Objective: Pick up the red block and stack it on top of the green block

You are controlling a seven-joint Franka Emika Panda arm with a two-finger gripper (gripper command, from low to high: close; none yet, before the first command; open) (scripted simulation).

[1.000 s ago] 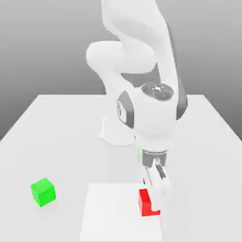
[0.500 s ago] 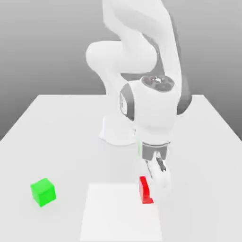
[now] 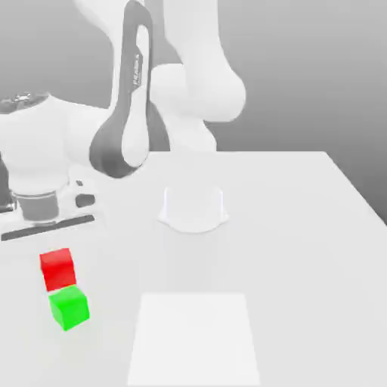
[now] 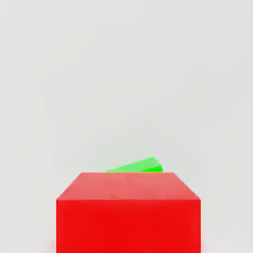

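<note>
you've got the red block held up a bit off from the green block on the counter; hand's fingers closed on the red one, line it up over the green one and lower it before releasing.

From the hand view, we see the red block hiding most of the green block.

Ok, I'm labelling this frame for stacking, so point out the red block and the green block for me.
red block (image 3: 57,269), exterior view, on its front face.
green block (image 3: 69,308), exterior view, on its front face, below the red one in the picture.
</note>
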